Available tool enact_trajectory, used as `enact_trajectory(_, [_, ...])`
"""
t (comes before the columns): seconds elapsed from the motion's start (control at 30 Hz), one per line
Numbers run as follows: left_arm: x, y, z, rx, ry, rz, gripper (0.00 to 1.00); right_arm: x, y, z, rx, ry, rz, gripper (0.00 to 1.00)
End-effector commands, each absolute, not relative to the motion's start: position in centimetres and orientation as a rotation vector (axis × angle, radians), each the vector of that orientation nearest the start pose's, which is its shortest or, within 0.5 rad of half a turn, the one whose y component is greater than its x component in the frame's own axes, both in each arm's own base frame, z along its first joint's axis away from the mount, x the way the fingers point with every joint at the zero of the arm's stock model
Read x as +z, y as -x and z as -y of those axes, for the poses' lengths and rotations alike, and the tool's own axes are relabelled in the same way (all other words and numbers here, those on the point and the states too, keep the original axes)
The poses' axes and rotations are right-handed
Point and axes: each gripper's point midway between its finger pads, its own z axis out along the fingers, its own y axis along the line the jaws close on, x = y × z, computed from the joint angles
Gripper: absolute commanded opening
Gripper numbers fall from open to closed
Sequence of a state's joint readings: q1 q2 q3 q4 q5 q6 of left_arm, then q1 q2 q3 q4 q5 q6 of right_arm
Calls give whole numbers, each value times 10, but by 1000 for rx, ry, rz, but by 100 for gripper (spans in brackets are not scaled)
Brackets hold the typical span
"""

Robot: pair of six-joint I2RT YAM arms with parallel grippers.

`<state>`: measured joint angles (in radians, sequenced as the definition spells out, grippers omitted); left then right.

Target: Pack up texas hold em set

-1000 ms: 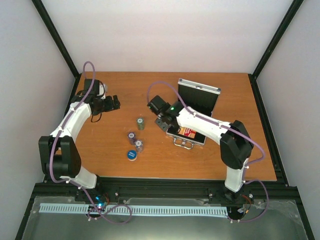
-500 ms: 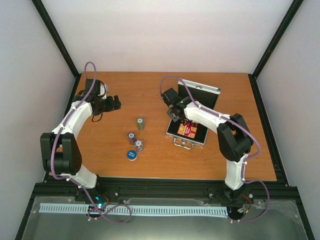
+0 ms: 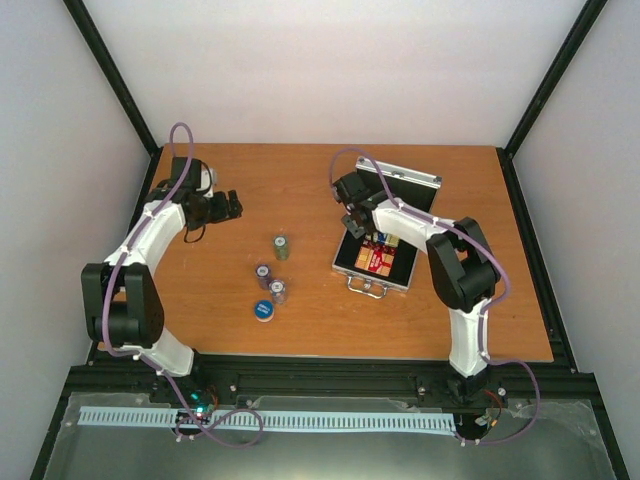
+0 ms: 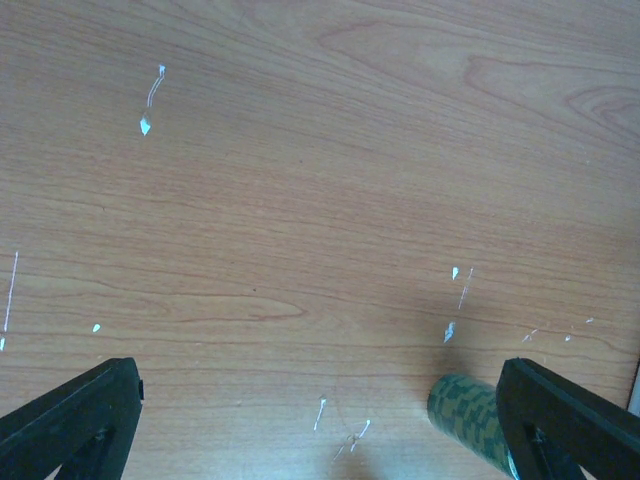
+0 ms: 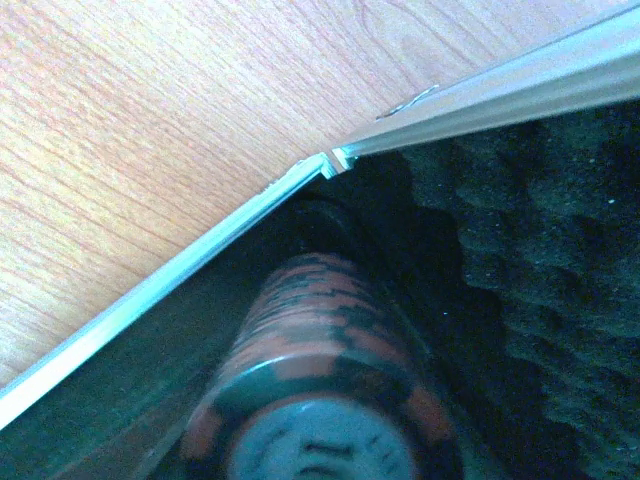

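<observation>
I saw left gripper spread wide, empty. Right gripper over red chip stack in case corner; couldn't tell grip.

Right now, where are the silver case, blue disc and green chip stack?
silver case (image 3: 415, 198), top view, open lid's lining
blue disc (image 3: 264, 311), top view, top face
green chip stack (image 3: 282, 246), top view, top chip

I see the silver case lying open on the wooden table. Its lid is raised on the far side, and red-yellow card boxes sit in its black lining. My right gripper is down at the case's far-left corner. Left of the case stand a green chip stack, two more stacks and the blue disc. The left gripper hangs further left.
</observation>
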<state>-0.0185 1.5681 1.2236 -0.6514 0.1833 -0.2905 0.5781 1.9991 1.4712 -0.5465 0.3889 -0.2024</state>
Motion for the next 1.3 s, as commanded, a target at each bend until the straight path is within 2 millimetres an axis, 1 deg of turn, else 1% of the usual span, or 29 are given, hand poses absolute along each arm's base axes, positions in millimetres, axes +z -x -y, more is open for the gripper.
enact_trajectory(0.0, [162, -417, 34, -331, 266, -2521, 100, 93, -459, -221, -320, 812, -2344, 53])
enact_trajectory(0.13, [160, -419, 34, -337, 271, -2523, 100, 87, -457, -222, -304, 824, -2360, 63])
enact_trajectory(0.17, [160, -419, 34, -338, 274, -2524, 100, 85, -455, -221, -306, 820, -2372, 68])
enact_trajectory(0.23, [159, -420, 34, -337, 274, -2527, 100, 86, -452, -221, -291, 817, -2377, 71])
enact_trajectory(0.43, [161, -422, 34, -337, 271, -2521, 100, 106, -441, -224, -207, 796, -2389, 73])
enact_trajectory(0.57, [161, -424, 34, -337, 268, -2520, 100, 120, -430, -231, -112, 797, -2396, 74])
enact_trajectory(0.63, [162, -424, 35, -340, 267, -2518, 100, 129, -423, -238, -41, 803, -2393, 74])
enact_trajectory(0.7, [162, -424, 35, -345, 268, -2516, 100, 138, -414, -252, 63, 832, -2386, 74])
enact_trajectory(0.73, [163, -424, 36, -346, 267, -2514, 100, 141, -406, -266, 131, 872, -2382, 74])
enact_trajectory(0.83, [162, -424, 36, -352, 270, -2514, 100, 145, -385, -303, 240, 989, -2367, 77])
enact_trajectory(0.93, [164, -424, 37, -359, 271, -2510, 100, 142, -367, -342, 325, 1104, -2349, 79])
enact_trajectory(1.0, [165, -424, 37, -360, 275, -2506, 100, 132, -360, -364, 367, 1155, -2351, 80])
enact_trajectory(1.03, [166, -424, 37, -363, 274, -2505, 100, 133, -358, -375, 385, 1173, -2338, 80])
enact_trajectory(1.13, [168, -423, 37, -361, 277, -2499, 100, 123, -353, -397, 413, 1221, -2336, 80])
enact_trajectory(1.27, [170, -419, 37, -365, 280, -2496, 100, 106, -349, -414, 438, 1272, -2355, 80])
